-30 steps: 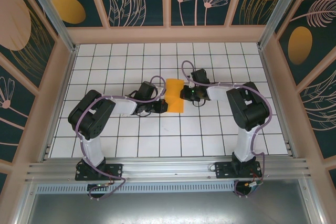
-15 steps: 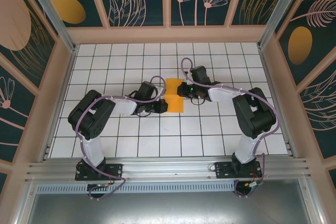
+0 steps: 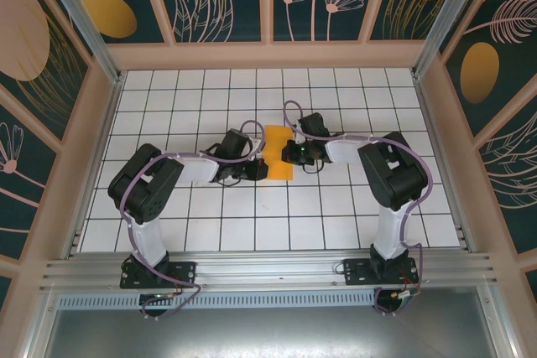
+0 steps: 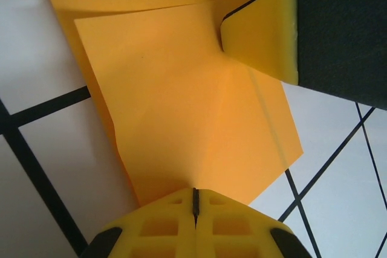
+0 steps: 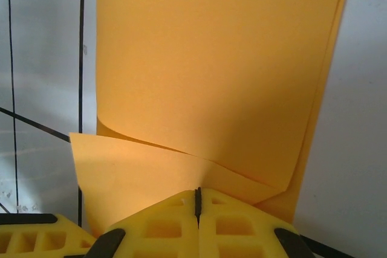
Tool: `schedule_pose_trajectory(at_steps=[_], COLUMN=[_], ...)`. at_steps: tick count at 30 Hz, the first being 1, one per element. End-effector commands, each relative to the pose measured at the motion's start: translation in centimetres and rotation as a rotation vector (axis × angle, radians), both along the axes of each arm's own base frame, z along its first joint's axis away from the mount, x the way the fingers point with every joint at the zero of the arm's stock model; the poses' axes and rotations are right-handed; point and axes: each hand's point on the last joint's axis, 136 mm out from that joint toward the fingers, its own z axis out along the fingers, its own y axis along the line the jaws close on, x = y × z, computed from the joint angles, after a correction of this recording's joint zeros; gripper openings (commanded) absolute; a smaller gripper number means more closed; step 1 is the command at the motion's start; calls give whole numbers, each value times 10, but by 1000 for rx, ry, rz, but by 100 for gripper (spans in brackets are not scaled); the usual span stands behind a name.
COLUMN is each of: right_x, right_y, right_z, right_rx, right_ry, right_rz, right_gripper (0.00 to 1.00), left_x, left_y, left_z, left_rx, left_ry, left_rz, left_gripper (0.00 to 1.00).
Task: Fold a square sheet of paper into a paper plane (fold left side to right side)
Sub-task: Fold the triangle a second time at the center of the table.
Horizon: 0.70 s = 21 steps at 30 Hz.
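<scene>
— What am I looking at, from the near side?

— Start at the near end of the thin orange-yellow square sheet of paper (image 3: 279,172). It lies flat on the white gridded table (image 3: 336,207), and from above it looks like a narrow upright strip rather than a square. The left hand (image 3: 257,169) is at the sheet's left edge, towards that near end. Its yellow fingers are pressed fully together, and a raised corner of the sheet runs right into their tips, so I'd say it has the paper pinched.

— And the other one?

— The right hand (image 3: 295,153) is on the sheet's right edge, a little farther back. It is also closed tight. From its own camera a curled flap of the sheet rises into the fingertips, and two layers show along the sheet's right side.

— So which step is this?

— The left-over-right fold, I'd judge. The halves are stacked but not flattened, because the paper bulges between the two hands.

— What comes next?

— It looks like a matter of squaring the loose edges on the right side before anything gets pressed. Then the bulge has to go down gently, towards the far end of the sheet. Thin paper like this will wrinkle or skew if either hand tugs sideways.
</scene>
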Motion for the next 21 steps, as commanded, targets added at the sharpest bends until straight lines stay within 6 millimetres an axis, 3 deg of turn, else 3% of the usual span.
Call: schedule_pose_trajectory(at_steps=[1, 13, 21], right_x=[0, -3, -3], right_y=[-10, -9, -12], right_z=[-13, -19, -23], right_rx=[-45, -54, -74], right_ry=[50, 78, 92], right_rz=[-31, -17, -21], right_gripper=[0, 0, 0], left_x=[6, 20, 19], left_y=[-10, -35, -32], left_z=[25, 19, 3], left_rx=[-50, -98, -54], left_ry=[-7, 15, 34], left_rz=[-18, -90, -102], left_gripper=[4, 3, 3])
